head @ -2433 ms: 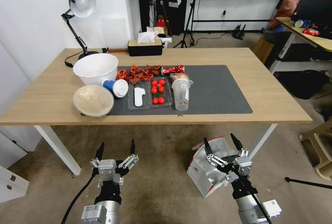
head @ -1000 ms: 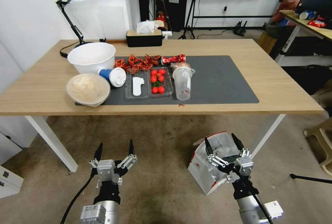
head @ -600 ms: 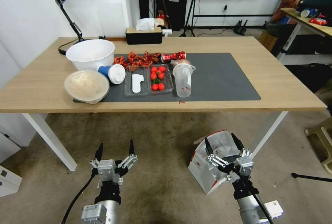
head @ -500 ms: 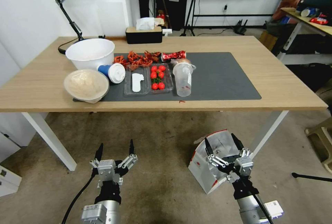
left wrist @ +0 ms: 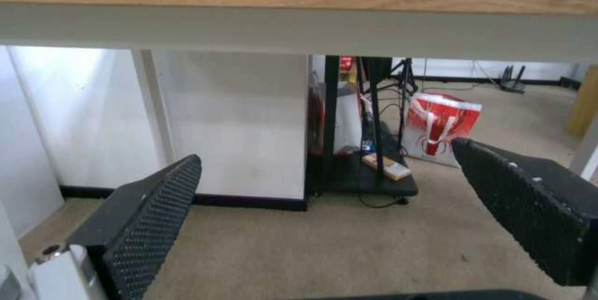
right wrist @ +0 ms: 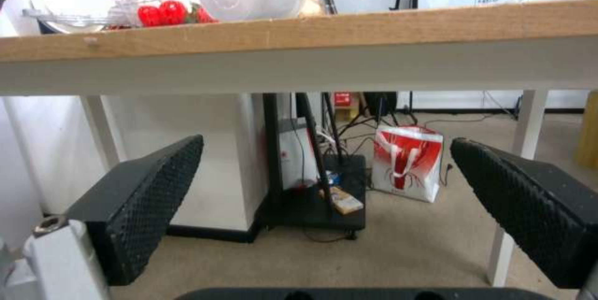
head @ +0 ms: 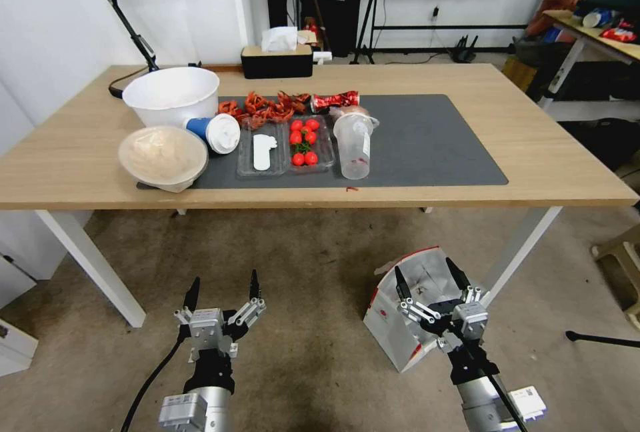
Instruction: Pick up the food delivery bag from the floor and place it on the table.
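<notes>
Both hands low over the floor, delivery bag not yet picked up.

The food delivery bag (head: 400, 315), white with red edges and a small round red logo whose writing is unreadable, sits tilted on the floor (head: 307, 285) near the table (head: 547, 159) leg. The right hand (head: 430, 279) hangs spread wide above it, holding nothing; the left hand (head: 223, 289) is likewise wide open and empty, well apart.

Light-wood table (head: 520, 145) on white legs, dark grey mat (head: 427, 145) across the middle. On mat, left half: white bowl (head: 171, 94), covered bowl (head: 163, 155) near-left, blue cup (head: 215, 132) on its side, two clear trays (head: 287, 152), tall clear cup (head: 353, 147). Black tissue box (head: 277, 62) at far edge. Floor (head: 313, 272) grey-brown, stained; food delivery bag (head: 407, 315) lying tilted near right table leg.
</notes>
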Controlling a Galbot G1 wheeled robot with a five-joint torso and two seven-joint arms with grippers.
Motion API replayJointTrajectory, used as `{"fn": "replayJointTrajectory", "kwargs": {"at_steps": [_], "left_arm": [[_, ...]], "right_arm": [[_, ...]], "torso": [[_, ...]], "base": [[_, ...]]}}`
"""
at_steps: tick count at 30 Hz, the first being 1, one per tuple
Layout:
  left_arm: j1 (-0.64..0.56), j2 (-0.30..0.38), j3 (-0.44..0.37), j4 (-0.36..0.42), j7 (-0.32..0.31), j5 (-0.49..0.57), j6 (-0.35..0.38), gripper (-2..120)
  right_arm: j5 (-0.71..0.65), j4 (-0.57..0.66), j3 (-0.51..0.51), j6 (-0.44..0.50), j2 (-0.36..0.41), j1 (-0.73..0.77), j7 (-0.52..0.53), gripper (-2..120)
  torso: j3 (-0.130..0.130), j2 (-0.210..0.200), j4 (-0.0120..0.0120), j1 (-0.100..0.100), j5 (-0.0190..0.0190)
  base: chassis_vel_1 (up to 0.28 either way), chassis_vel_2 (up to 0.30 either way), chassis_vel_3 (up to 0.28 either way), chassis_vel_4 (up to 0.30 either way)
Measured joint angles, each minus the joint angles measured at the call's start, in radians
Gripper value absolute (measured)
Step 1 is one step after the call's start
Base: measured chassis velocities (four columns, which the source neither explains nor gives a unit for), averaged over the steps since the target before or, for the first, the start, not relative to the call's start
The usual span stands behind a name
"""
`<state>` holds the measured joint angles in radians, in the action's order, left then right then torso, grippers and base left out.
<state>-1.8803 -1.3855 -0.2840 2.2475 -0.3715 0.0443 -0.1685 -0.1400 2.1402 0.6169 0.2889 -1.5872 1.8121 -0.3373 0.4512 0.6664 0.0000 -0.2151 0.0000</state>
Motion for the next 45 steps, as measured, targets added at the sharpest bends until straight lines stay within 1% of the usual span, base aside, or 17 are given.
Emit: {"fn": "replayJointTrajectory", "kwargs": {"at_steps": [2,6,9,12,18,23,26,33,35,40,45], "left_arm": [[0.001,0.0,0.0,-0.002,0.0,0.0,0.0,100],[0.002,-0.001,0.0,-0.006,0.0,0.0,0.0,100],[0.005,-0.001,-0.001,-0.012,0.0,0.0,0.0,100],[0.005,-0.001,-0.001,-0.013,0.0,0.0,0.0,100],[0.011,0.003,-0.002,-0.018,0.0,0.006,0.0,100],[0.013,0.004,-0.003,-0.022,0.0,0.01,-0.001,100],[0.017,0.004,-0.003,-0.028,0.0,0.012,-0.002,100],[0.019,0.004,-0.002,-0.032,0.0,0.013,-0.002,100],[0.021,0.004,-0.002,-0.034,0.0,0.016,-0.003,100],[0.023,0.005,-0.002,-0.036,-0.001,0.018,-0.003,100],[0.024,0.006,-0.002,-0.038,-0.001,0.021,-0.003,100]], "right_arm": [[-0.001,0.0,0.001,0.0,0.002,-0.002,0.0,100],[-0.001,0.0,0.002,-0.001,0.004,-0.003,0.0,100],[-0.004,-0.002,0.004,-0.002,0.005,-0.003,0.0,100],[-0.004,-0.003,0.004,-0.002,0.005,-0.003,0.0,100],[0.0,-0.007,0.004,-0.002,0.002,-0.002,0.0,100],[0.002,-0.008,0.003,-0.002,0.0,0.0,0.0,100],[0.003,-0.01,0.004,-0.002,0.0,0.001,0.003,100],[0.005,-0.012,0.004,-0.002,-0.001,0.003,0.01,100],[0.006,-0.013,0.005,-0.002,-0.001,0.004,0.012,100],[0.006,-0.013,0.005,-0.004,-0.001,0.003,0.012,100],[0.007,-0.013,0.005,-0.005,-0.003,0.003,0.012,100]], "torso": [[-0.008,-0.014,0.0,0.005,0.0],[-0.015,-0.025,0.0,0.01,0.0],[-0.025,-0.041,0.0,0.016,0.0],[-0.029,-0.047,0.0,0.018,0.0],[-0.049,-0.081,0.0,0.032,0.0],[-0.058,-0.095,0.0,0.037,0.0],[-0.069,-0.115,0.0001,0.045,0.0],[-0.083,-0.136,0.0,0.053,0.0],[-0.092,-0.151,0.0,0.059,-0.0001],[-0.101,-0.165,0.0,0.064,0.0],[-0.116,-0.188,-0.0001,0.072,0.0]], "base": [[0.0,0.0,0.0,0.0],[0.0,0.0,0.0,0.0],[0.0,0.0,0.0,0.0],[0.0,0.0,0.0,0.0],[0.0,0.0,0.0,0.0],[0.0,0.0,0.0,0.0],[0.0,0.0,0.0,0.0],[0.0,0.0,0.0,0.0],[0.0,0.0,0.0,0.0],[0.0,0.0,0.0,0.0],[0.0,0.0,0.0,0.0]]}}
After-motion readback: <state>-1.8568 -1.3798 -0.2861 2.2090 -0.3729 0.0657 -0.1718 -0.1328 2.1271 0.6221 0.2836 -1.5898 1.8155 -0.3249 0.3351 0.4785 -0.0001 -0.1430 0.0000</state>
